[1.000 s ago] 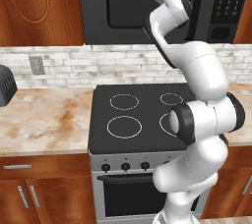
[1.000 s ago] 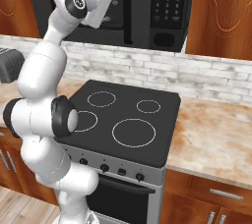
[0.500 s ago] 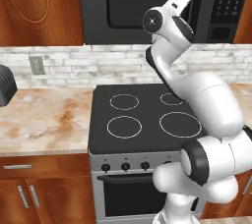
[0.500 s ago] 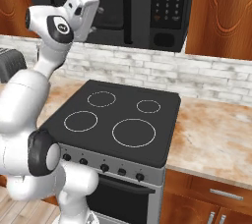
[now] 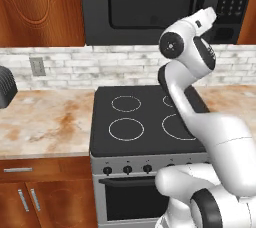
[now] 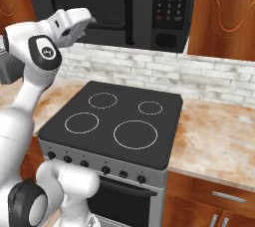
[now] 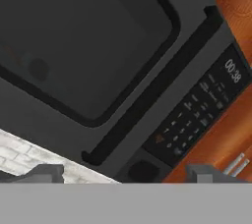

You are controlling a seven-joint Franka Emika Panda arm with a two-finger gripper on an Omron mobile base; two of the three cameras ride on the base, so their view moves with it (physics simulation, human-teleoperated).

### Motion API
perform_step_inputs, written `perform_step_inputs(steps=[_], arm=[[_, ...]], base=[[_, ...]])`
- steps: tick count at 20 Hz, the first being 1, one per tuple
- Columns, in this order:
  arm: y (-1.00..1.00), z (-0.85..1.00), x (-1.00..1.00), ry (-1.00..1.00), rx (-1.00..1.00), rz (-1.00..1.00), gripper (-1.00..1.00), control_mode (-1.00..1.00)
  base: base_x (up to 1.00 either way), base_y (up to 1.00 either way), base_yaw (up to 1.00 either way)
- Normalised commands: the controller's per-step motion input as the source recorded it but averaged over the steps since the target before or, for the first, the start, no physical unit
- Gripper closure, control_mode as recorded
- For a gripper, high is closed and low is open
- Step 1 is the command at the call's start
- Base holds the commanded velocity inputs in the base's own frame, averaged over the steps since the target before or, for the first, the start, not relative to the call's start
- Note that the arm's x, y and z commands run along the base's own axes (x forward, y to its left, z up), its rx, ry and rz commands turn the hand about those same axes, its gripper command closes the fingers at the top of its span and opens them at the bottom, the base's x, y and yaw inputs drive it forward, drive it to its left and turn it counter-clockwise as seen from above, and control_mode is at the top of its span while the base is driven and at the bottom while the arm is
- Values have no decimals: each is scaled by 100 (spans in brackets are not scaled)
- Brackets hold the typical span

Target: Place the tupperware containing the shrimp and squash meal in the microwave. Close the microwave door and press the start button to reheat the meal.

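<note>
Gripper [image 7: 125, 174] fingers stand wide apart and hold nothing; in the hand view the two dark fingertips [image 7: 43, 173] rise at the bottom edge, one at each side, with the microwave front visible between them. The hand is raised in front of the microwave [image 5: 165, 7], near its lower right part, just below the keypad panel [image 5: 232, 2].

Nearest the base, the black stove [image 5: 145, 122] carries four ring burners on its flat top and a row of knobs along its front edge. Marbled countertop [image 5: 45, 122] extends to the left and right of the stove, with wooden cabinet fronts below it.

Farther back, a pale brick backsplash [image 6: 209, 79] runs along the wall. A wall outlet [image 5: 36, 65] is set into it at the left, and a dark object [image 5: 6, 88] stands on the counter at the far left.

Above the stove, the microwave is mounted between wooden cabinets [image 5: 40, 7]. The microwave door [image 7: 83, 41] is closed, flush with the front. Its long bar handle [image 7: 157, 83] sits between the dark window and the keypad. The display [image 7: 233, 70] reads 00:38. A round button [image 7: 142, 170] sits below the keypad.
</note>
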Motion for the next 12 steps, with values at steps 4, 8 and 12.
perform_step_inputs(steps=[4, 8, 12], arm=[[-21, 65, -92, -16, 70, -7, -100, -100], [-33, 59, -96, -14, 75, -4, -100, -100], [-63, 6, -58, -17, 73, 0, -100, -100]], base=[[0, 0, 0], [0, 0, 0], [0, 0, 0]])
